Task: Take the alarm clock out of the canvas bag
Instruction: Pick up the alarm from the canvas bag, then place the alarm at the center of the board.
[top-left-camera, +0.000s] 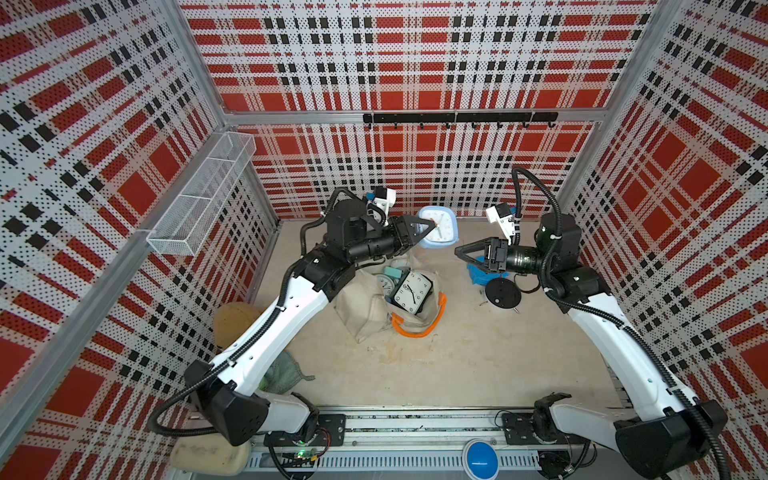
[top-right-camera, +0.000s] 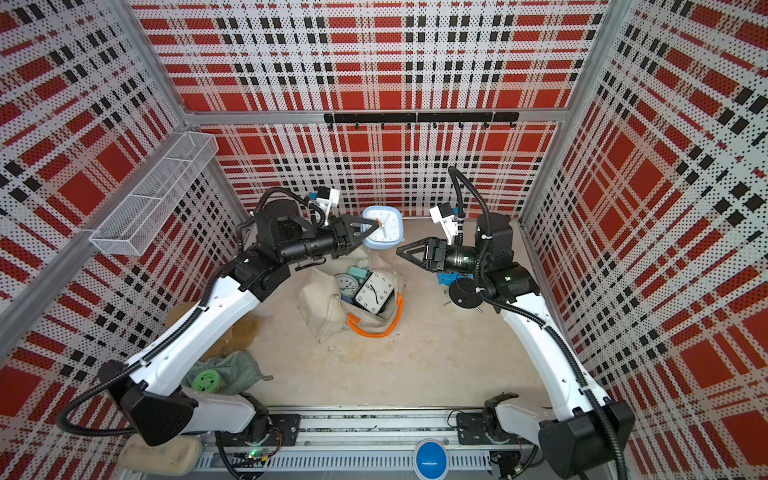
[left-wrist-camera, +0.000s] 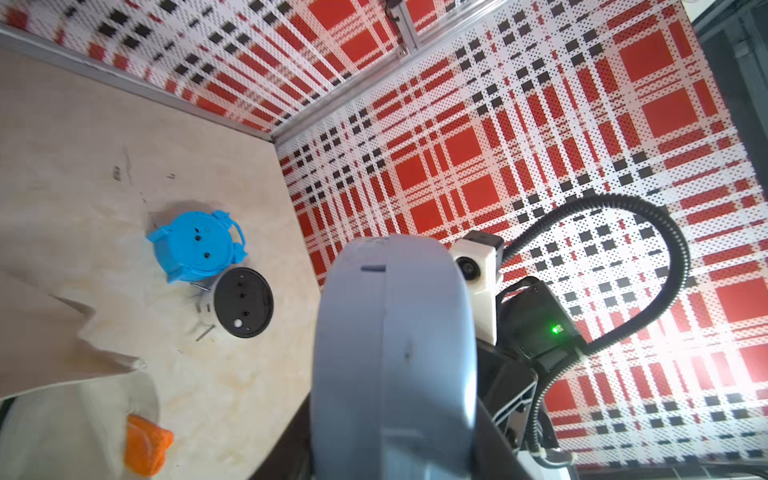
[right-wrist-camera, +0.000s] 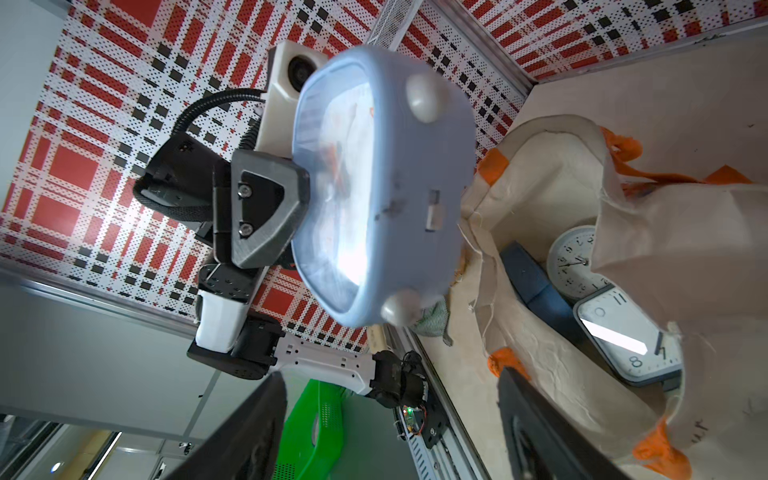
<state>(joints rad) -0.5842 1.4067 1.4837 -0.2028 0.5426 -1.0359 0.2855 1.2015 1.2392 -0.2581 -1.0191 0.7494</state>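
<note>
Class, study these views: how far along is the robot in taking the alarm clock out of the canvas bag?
Done: a bright blue clock and a black clock lie on the table outside the canvas bag. In hand: the left gripper holds a light-blue alarm clock apparently clear of the bag; the right gripper is open, empty. Left: setting it down; a square clock and a round clock sit inside.

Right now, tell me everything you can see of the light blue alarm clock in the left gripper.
The light blue alarm clock is a rounded-square case of smooth pale plastic with a white dial and orange hands. Its edge carries two pale round knobs and a small switch. The left gripper clamps it across face and back, holding it tilted in the air beyond the canvas bag, outside it. Nothing else visibly touches it.
</note>
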